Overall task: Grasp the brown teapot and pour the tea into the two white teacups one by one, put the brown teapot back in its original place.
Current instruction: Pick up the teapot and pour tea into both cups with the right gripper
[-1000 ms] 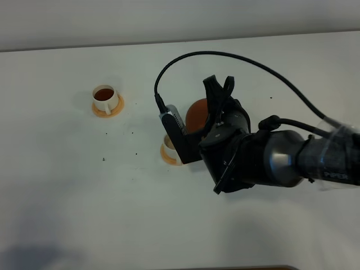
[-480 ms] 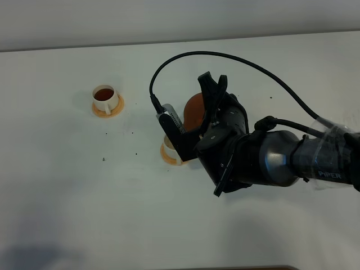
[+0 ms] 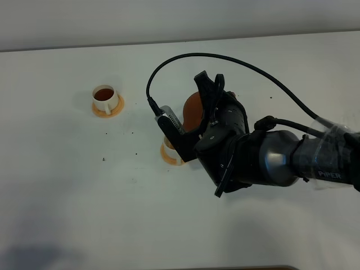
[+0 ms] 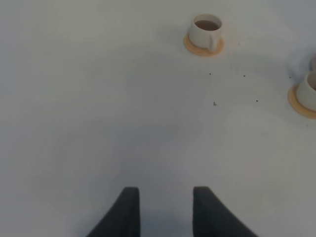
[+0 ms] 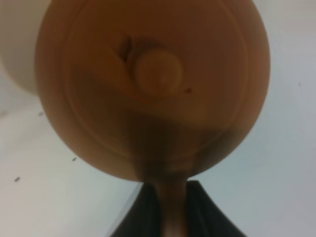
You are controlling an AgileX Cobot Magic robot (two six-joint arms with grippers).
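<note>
The right gripper (image 5: 173,212), clamped on the stubby handle, has rolled a touch further left in this last second. That brings the brown teapot (image 3: 193,109) over the second teacup (image 3: 167,146) at mid-tabletop. The far-left teacup (image 3: 104,97) already holds tea, so pour two looks imminent. The left gripper (image 4: 165,200) hangs spread and empty.

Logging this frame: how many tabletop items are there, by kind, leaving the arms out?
teapot: 1
cups: 2
saucers: 2
Total: 5
</note>
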